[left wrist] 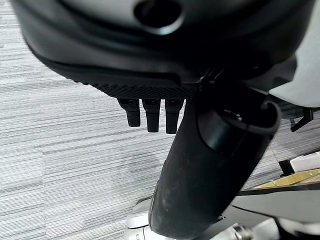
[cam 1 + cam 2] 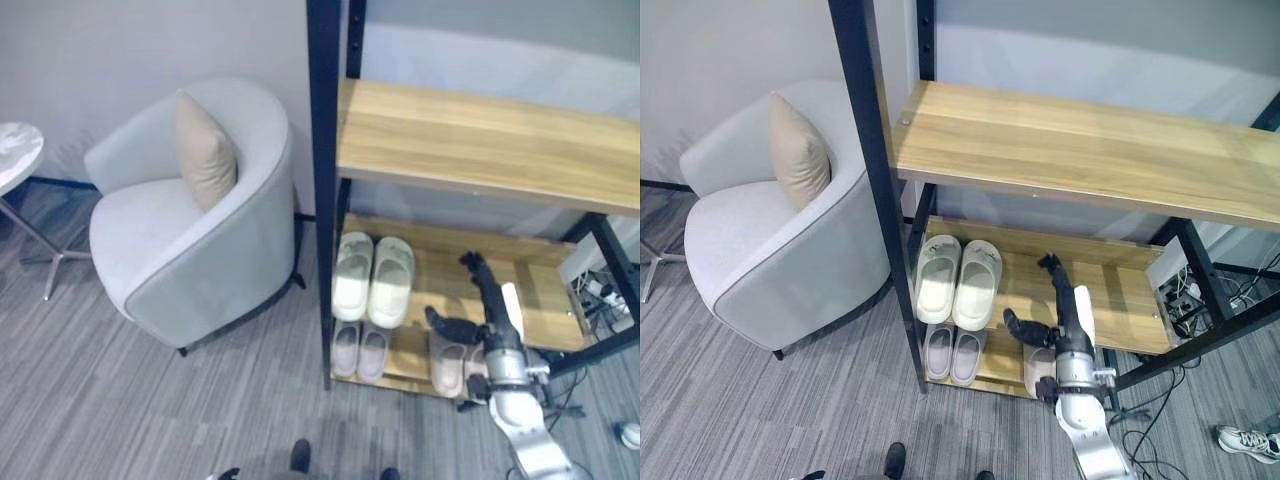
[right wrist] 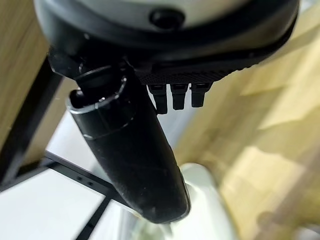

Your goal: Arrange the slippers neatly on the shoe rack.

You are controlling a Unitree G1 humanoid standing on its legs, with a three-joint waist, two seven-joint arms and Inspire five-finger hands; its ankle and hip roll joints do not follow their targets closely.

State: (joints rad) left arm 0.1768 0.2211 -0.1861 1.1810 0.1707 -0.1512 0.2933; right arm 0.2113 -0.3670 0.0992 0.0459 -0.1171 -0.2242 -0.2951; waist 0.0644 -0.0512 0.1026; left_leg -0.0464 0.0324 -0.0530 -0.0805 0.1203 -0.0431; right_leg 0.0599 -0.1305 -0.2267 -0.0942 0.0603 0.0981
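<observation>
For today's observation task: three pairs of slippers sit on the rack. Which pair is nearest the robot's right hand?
The beige pair on the lowest shelf, right of the grey pair, lies just below the right hand. The white pair lies further left.

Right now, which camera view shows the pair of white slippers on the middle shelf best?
The left eye view: the white slippers lie side by side on the middle shelf, whole and unblocked, left of the right hand. The right eye view shows them equally complete. The right wrist view has just a blurred pale shape past the thumb; I cannot tell whether it is a slipper.
</observation>
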